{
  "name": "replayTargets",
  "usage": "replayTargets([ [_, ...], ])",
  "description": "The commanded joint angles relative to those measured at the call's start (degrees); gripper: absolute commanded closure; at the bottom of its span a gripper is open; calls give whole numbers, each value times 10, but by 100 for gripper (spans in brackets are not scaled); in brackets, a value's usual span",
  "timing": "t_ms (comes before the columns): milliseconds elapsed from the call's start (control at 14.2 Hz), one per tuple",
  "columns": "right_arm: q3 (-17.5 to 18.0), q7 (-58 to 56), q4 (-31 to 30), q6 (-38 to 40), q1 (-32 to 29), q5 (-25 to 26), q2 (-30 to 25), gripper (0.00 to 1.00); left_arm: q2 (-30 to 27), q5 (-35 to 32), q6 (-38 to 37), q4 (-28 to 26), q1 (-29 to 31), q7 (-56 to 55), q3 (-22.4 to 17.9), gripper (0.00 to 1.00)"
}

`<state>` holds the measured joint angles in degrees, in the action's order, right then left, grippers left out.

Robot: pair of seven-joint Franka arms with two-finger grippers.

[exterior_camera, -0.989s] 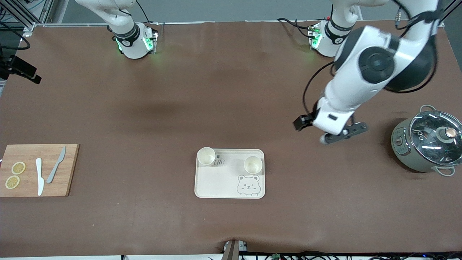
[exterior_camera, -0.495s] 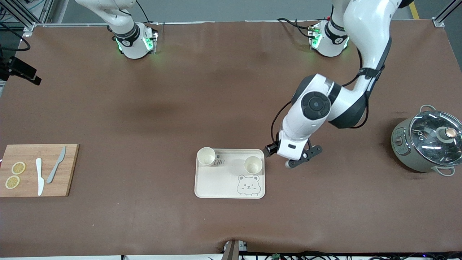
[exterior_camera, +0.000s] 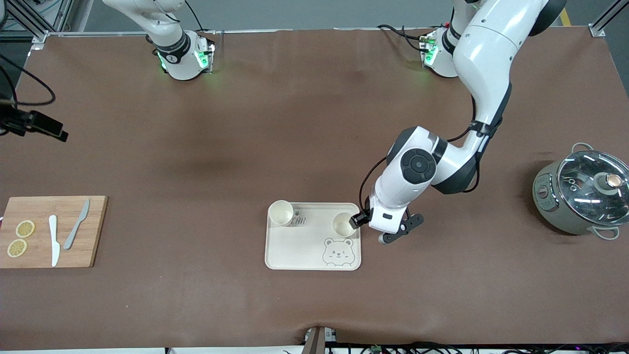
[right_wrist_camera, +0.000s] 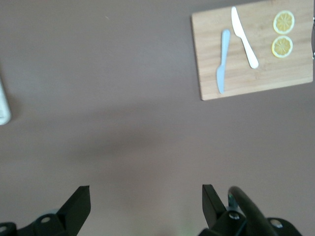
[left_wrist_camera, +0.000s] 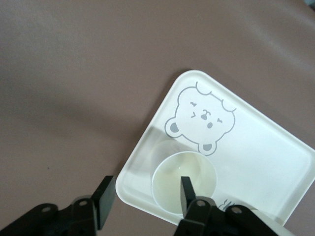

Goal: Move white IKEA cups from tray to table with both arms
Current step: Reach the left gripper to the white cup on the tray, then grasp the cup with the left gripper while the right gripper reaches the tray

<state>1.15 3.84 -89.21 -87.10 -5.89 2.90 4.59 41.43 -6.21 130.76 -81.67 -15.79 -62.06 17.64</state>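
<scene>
Brown covering stretched over the whole worktop (exterior_camera: 245, 123), and the big change was the left arm (exterior_camera: 484, 54): a second earlier it hung high over the bare surface close to the pot, and now it had swung in and dropped to the bear tray (exterior_camera: 304, 250). The left gripper (left_wrist_camera: 143, 199) sat low at the tray's corner toward the left arm's end, straddling the wall of one white cup (exterior_camera: 343, 224); one finger (left_wrist_camera: 186, 191) was inside the rim, the other outside, jaws still spread with a gap to the outer finger and not clamped. That cup stood upright and empty on the tray, just above the bear drawing (exterior_camera: 338, 252).

The second white cup (exterior_camera: 280, 213) stood upright too, at the tray's corner toward the right arm's end and farther from the front camera, with nothing in it; neither cup had shifted.

Over at the right arm's end, the right gripper (right_wrist_camera: 145, 199) was moving down, still high in the air, with its fingers wide apart and nothing between them, looking down on bare worktop and the cutting board (exterior_camera: 49, 231).

On that board lay two lemon slices (exterior_camera: 20, 238), a white knife (exterior_camera: 53, 240) and a grey knife (exterior_camera: 76, 223). Toward the left arm's end sat the grey-green pot (exterior_camera: 560, 209), its glass lid (exterior_camera: 592, 187) on.
</scene>
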Motion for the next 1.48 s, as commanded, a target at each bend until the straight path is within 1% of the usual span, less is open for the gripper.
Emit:
replayTargets([
  [0, 2, -5, 30, 5, 6, 42, 54, 0, 26, -17, 28, 14, -14, -19, -3, 39],
  [141, 1, -5, 37, -17, 2, 54, 71, 0, 40, -17, 46, 13, -24, -19, -3, 40],
  [212, 1, -5, 47, -25, 0, 54, 81, 0, 45, -17, 49, 13, -25, -19, -4, 42],
  [353, 1, 5, 48, -32, 3, 45, 95, 0, 57, -27, 59, 12, -27, -18, -4, 51],
  [424, 2, 4, 48, -37, 1, 39, 105, 0, 63, -42, 61, 11, -27, -19, -4, 59],
  [495, 2, 3, 44, -46, 1, 36, 109, 0, 66, -54, 63, 11, -28, -19, -3, 70],
  [636, 2, 5, 42, -47, 3, 21, 133, 0, 67, -55, 63, 11, -28, -17, -3, 100],
  [848, 1, 7, 43, -62, 0, -64, 158, 0, 56, -59, 63, 12, -24, -16, -4, 100],
  [918, 0, 7, 41, -77, 0, -82, 163, 0, 45, -58, 61, 12, -24, -17, -4, 100],
  [1060, 0, 11, 41, -99, 13, -76, 175, 0, 9, -58, 48, 11, -9, -16, -2, 100],
  [1272, 1, 11, 41, -123, 34, -77, 190, 0, -45, -52, -3, 9, 25, -11, 0, 100],
  [1413, 0, 14, 40, -150, 58, -75, 198, 0, -70, -50, -56, 9, 47, -10, 3, 100],
])
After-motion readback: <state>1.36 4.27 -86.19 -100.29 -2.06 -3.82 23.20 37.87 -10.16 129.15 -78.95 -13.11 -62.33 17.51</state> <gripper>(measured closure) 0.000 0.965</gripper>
